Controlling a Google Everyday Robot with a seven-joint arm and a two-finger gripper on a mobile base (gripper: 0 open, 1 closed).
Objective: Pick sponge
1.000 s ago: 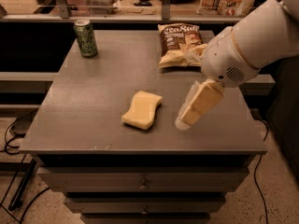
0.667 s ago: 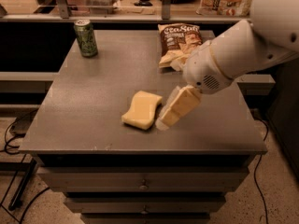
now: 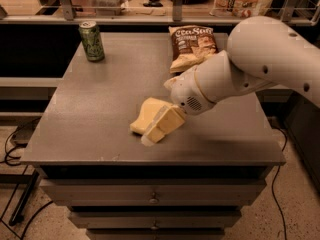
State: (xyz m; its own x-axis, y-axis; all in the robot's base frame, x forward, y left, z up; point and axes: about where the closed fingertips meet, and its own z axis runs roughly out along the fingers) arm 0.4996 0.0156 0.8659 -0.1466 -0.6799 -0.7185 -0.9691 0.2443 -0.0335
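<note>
The sponge (image 3: 144,115) is a pale yellow flat foam block lying on the grey table (image 3: 100,109), a little in front of its middle. My gripper (image 3: 159,128) comes in from the right on the white arm (image 3: 250,69) and lies over the sponge's right part, covering it. Only the sponge's left and upper parts show. The gripper's tip is close to the tabletop, near the sponge's front edge.
A green drink can (image 3: 92,40) stands at the table's back left. A brown-and-cream chip bag (image 3: 192,46) lies at the back, partly behind the arm. Drawers (image 3: 152,194) sit under the tabletop. A shelf with goods runs behind the table.
The gripper has moved left and down, from beside the sponge's right edge to over the sponge. The sponge, can and bag have not moved.
</note>
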